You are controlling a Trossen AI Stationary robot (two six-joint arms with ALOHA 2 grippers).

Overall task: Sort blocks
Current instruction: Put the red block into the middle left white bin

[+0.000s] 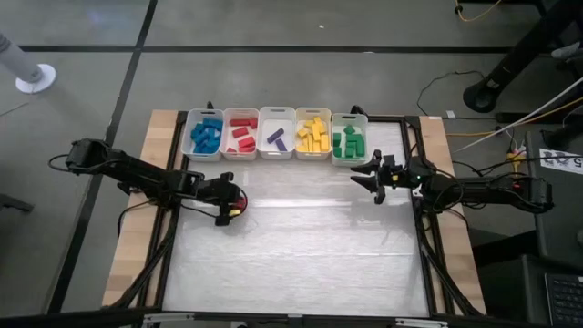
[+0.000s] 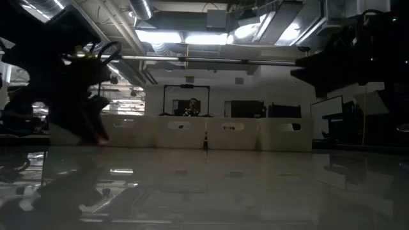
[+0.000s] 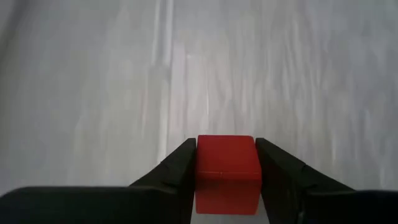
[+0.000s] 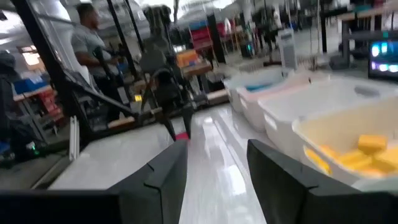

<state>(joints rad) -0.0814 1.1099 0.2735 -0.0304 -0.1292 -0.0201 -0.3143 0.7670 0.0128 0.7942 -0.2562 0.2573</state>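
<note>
Five white bins stand in a row at the far edge of the worktop (image 1: pixel 301 246), touching side to side. L to R in the high view: blue bin (image 1: pixel 206 135) w/ blue blocks (image 1: pixel 207 137); red bin (image 1: pixel 241 134) w/ red blocks (image 1: pixel 241 135); purple bin (image 1: pixel 276 134) w/ two purple blocks (image 1: pixel 274 138), mostly bare floor; yellow bin (image 1: pixel 313 135) w/ yellow blocks (image 1: pixel 313 134); green bin (image 1: pixel 350 138) w/ green blocks (image 1: pixel 349 142), approx. full.

Left gripper (image 1: pixel 233 202) low over the worktop, in front of the red bin and well apart from it; jaws part-closed w/ a red cube (image 3: pixel 227 173) between the fingers (image 3: pixel 176 176), both inner faces against the cube's sides. Cube sits on or just above the surface; cannot tell which.

Right gripper (image 1: pixel 369 175) hangs just in front of the green bin, jaws part-open, nothing between them. A person (image 4: pixel 87 46) stands in the room beyond, seen in the right wrist view
</note>
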